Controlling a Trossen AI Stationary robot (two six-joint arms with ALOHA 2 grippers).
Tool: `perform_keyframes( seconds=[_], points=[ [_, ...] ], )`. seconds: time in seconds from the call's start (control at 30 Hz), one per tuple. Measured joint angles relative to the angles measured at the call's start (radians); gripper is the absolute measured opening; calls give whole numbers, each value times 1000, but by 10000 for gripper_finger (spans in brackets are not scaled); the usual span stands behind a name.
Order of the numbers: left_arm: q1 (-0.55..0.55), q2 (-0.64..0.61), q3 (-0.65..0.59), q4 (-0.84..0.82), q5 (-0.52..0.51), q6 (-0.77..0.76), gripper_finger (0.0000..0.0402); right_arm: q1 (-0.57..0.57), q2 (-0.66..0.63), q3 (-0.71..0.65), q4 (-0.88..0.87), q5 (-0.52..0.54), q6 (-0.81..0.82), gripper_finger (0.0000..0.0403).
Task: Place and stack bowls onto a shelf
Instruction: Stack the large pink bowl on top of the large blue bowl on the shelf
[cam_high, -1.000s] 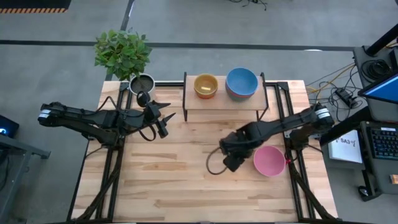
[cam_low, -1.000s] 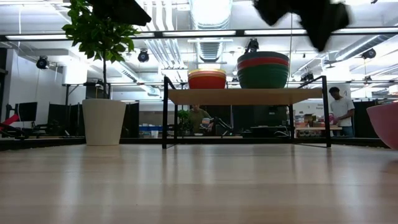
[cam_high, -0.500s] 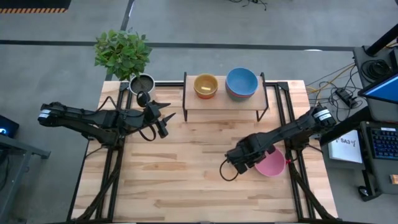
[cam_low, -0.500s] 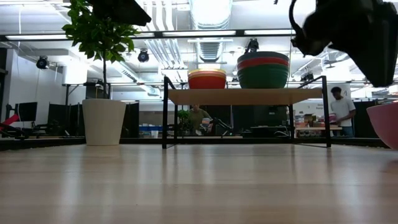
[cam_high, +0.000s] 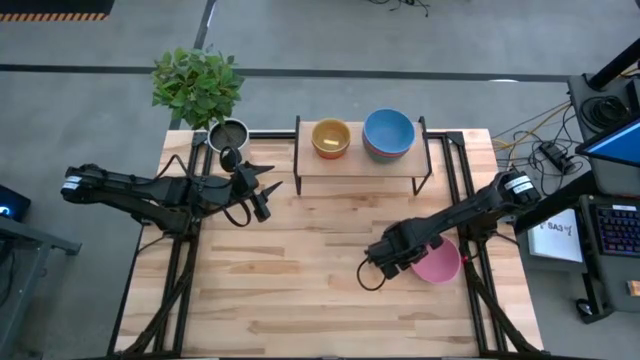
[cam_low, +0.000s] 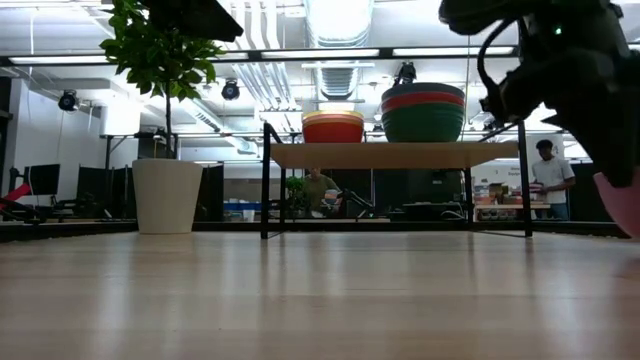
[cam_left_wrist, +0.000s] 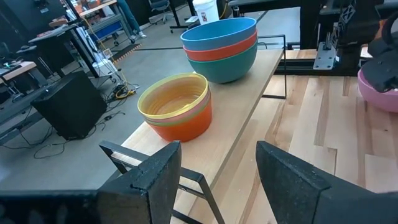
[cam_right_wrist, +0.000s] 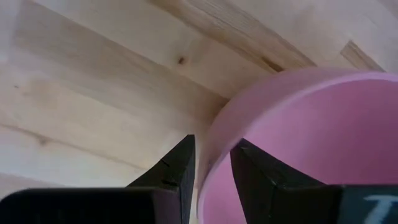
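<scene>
Bench (cam_high: 300, 290) of pale slatted wood carries a round pink plastic bowl (cam_high: 440, 262); the right gripper (cam_right_wrist: 209, 167) straddles its rim, fingers narrow. Left gripper (cam_left_wrist: 217, 162) hovers half open. Beyond, stacked bowls (cam_high: 388, 133) sit on the light-wood shelf (cam_high: 355, 162).

The right arm covers part of the pink bowl (cam_high: 438, 263) from above; at table level the picture's edge cuts it.
</scene>
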Motion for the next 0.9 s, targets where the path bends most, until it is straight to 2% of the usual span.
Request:
perform_keyframes(
  seconds=[0.2,0.43,0.67,0.8,0.9],
  points=[
    [0,0,0,0,0,0,191,0,0,-61,70,0,9,85],
    [0,0,0,0,0,0,191,0,0,-30,78,-8,-44,15],
    [0,0,0,2,0,0,191,0,0,138,82,-4,-276,11],
    [0,0,0,4,0,0,191,0,0,265,88,3,-467,11],
    [0,0,0,4,0,0,191,0,0,367,106,51,-629,11]
  ],
)
